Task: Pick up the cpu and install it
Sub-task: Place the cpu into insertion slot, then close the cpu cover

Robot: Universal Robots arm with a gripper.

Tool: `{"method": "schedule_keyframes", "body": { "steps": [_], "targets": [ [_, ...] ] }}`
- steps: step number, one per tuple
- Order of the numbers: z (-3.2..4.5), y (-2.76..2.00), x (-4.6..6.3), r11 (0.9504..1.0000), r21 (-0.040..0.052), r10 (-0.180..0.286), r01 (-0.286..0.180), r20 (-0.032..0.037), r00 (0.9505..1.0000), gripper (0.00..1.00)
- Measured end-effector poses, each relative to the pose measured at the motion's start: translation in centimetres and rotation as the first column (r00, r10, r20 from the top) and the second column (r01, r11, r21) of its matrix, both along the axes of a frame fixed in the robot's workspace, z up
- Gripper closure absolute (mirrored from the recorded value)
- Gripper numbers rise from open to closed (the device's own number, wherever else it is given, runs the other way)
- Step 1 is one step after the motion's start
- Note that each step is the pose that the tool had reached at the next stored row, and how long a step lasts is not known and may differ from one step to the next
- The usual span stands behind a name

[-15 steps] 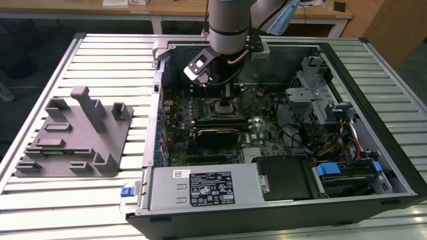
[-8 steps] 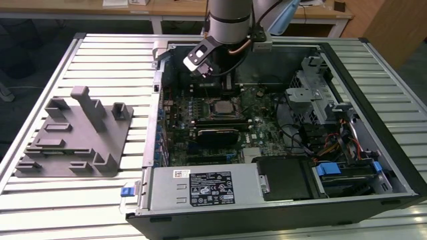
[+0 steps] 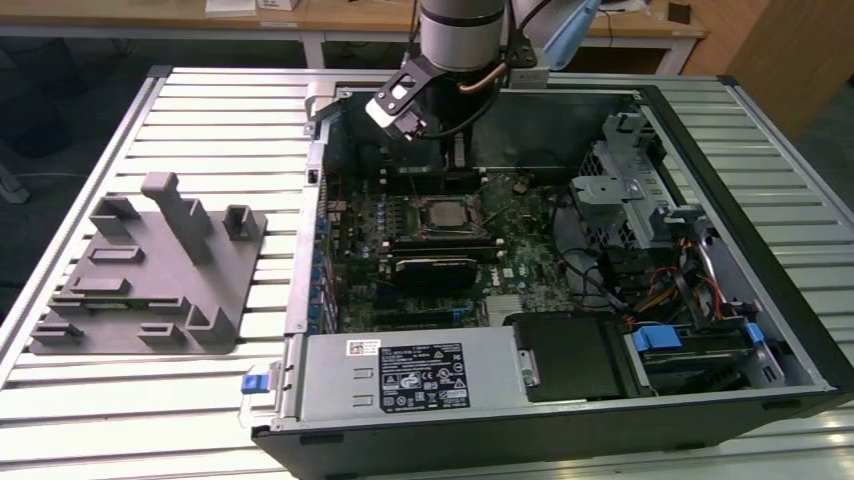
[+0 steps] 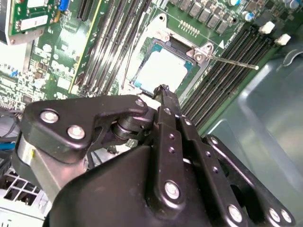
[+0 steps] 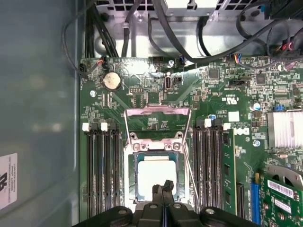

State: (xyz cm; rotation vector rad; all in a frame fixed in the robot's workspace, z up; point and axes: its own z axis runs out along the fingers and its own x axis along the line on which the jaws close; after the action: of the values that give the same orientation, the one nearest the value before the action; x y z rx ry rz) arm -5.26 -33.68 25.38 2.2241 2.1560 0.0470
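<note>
The cpu (image 5: 150, 171) lies flat inside the socket (image 5: 134, 177) of the green motherboard (image 5: 142, 97), its pale top plate facing up and framed on all sides by the socket's dark rim. The gripper (image 5: 163, 186) hangs directly over the socket, its two black fingers pressed together with nothing pinched between them; in both wrist views the joined tips sit over the edge of the chip, and whether they touch its surface cannot be told. The socket's metal load plate (image 5: 157, 111) stands hinged open, tilted up from the socket's far edge towards the coin battery (image 5: 111, 81), which sits beyond it on the board. A thin retention lever (image 4: 234, 62) juts out from a corner of the socket, raised and not latched. Black memory slots (image 5: 102, 175) run in parallel rows close on either side of the socket, and a second bank (image 5: 213, 170) flanks the opposite side. In the exterior view the arm comes down into the open computer case (image 3: 787, 300) above the socket, and the power supply (image 3: 407, 375) lies in the case well apart from the socket, along the near wall. A grey tray (image 3: 147, 280) with upright posts rests on the slatted table (image 3: 120, 420) outside the case, far from the socket towards the exterior view's left.
</note>
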Motion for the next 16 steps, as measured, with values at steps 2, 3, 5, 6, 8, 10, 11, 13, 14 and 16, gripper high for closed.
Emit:
{"method": "schedule_keyframes", "body": {
  "steps": [2, 3, 5, 6, 8, 10, 11, 13, 14, 16],
  "targets": [
    [0.01, 0.00, 0.00, 1.0000, 0.0001, 0.000, 0.000, 0.0000, 1.0000, 0.89],
    [0.02, 0.00, 0.00, 1.0000, 0.0000, 0.000, 0.000, 0.0000, 1.0000, 0.89],
    [0.03, 0.00, 0.00, 1.0000, -0.0001, 0.000, 0.000, 0.0000, 1.0000, 0.89],
    [0.07, 0.00, 0.00, 1.0000, -0.0001, 0.000, 0.000, -0.0001, 1.0000, 0.89],
    [0.11, 0.00, 0.00, 1.0000, -0.0001, 0.000, 0.000, 0.0000, 1.0000, 0.89],
    [0.12, 0.00, 0.00, 1.0000, -0.0001, 0.000, 0.000, -0.0001, 1.0000, 0.89],
    [0.12, 0.00, 0.00, 1.0000, -0.0001, 0.000, 0.000, 0.0000, 1.0000, 0.89],
    [0.13, 0.00, 0.00, 1.0000, -0.0001, 0.000, 0.000, -0.0001, 1.0000, 0.89],
    [0.14, 0.00, 0.00, 1.0000, -0.0001, 0.000, 0.000, -0.0001, 1.0000, 0.89],
    [0.15, 0.00, 0.00, 1.0000, -0.0001, 0.000, 0.000, -0.0001, 1.0000, 0.89]
  ]
}}
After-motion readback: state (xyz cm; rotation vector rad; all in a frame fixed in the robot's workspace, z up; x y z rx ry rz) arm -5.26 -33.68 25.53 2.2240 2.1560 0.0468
